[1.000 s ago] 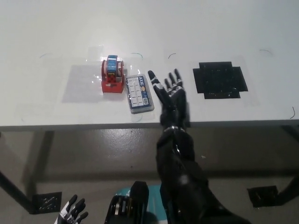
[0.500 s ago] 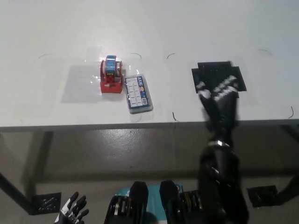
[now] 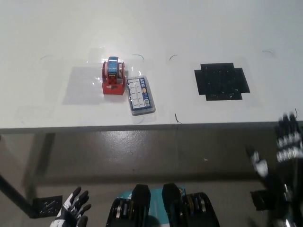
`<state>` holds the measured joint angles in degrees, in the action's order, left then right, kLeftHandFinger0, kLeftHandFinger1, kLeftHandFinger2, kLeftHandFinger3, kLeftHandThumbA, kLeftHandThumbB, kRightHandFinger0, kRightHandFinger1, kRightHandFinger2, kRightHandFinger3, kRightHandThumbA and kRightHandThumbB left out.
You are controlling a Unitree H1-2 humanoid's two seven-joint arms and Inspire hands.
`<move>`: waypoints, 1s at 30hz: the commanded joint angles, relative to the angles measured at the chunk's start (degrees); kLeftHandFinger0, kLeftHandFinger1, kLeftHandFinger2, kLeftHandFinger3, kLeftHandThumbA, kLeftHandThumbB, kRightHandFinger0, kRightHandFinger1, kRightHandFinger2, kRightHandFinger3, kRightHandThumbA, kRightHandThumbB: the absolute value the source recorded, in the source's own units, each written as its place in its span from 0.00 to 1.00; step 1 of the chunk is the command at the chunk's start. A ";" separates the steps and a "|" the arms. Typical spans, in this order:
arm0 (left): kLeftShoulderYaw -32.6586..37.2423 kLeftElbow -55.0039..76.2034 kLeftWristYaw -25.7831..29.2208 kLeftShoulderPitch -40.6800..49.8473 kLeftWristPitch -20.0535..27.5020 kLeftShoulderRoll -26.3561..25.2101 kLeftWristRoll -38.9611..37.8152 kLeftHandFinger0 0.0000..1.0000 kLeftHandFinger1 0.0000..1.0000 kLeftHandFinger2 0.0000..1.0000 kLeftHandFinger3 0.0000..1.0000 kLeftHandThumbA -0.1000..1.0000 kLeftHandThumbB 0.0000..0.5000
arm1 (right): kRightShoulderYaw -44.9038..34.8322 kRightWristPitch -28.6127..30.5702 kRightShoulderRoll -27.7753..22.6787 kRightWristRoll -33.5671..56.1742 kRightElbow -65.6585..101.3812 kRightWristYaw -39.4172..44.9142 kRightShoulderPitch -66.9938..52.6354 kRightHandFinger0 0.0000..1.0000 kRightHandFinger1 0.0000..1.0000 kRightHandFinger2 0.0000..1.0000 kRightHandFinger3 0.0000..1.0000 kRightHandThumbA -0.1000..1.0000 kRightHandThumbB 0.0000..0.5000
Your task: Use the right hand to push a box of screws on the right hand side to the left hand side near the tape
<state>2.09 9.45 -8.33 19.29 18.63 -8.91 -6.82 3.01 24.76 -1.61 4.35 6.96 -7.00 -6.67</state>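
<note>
Right hand [image 3: 287, 142] pulling back, now sitting off table's front edge at lower right, fingers spread, holding nothing; a second ago it was beside box of screws [image 3: 141, 95]. Left hand [image 3: 71, 213] resting low at lower left, fingers seemingly apart, though partly cropped. Box lying just right of red tape dispenser [image 3: 114, 78], edges touching or nearly so. Push looking complete. Box: flat clear plastic, compartmented, blue label strip. Dispenser: glossy, rounded. White table [image 3: 57, 38] matte; black cross-shaped mat [image 3: 221, 81] sitting vacant.

White table [image 3: 199, 28]: tape [image 3: 113, 75], screw box [image 3: 141, 95]
</note>
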 commanded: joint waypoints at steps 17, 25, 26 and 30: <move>-5.16 -3.80 1.56 -5.64 1.87 -1.34 2.32 1.00 1.00 1.00 1.00 0.81 0.41 | 8.42 2.17 -3.12 -0.82 -10.15 11.99 -4.75 1.00 1.00 1.00 1.00 1.00 0.44; -5.03 -4.30 0.57 -6.21 0.75 -0.92 1.76 1.00 1.00 1.00 1.00 0.78 0.43 | 6.73 2.17 -1.23 -0.38 -10.87 12.77 -3.87 1.00 1.00 1.00 1.00 1.00 0.49; -5.00 -4.35 0.55 -6.22 0.74 -0.94 1.82 1.00 1.00 1.00 1.00 0.78 0.44 | 6.53 2.17 -1.11 -0.26 -10.99 12.87 -3.79 1.00 1.00 1.00 1.00 1.00 0.49; -5.13 -5.12 0.64 -6.35 0.88 -1.01 2.04 1.00 1.00 1.00 1.00 0.78 0.46 | 5.71 2.17 -0.87 -1.18 -11.60 12.90 -3.14 1.00 1.00 1.00 1.00 1.00 0.49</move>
<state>-2.90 4.51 -8.04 13.05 18.03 -10.15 -4.98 10.01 24.89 -3.42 2.29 -4.86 4.49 -10.95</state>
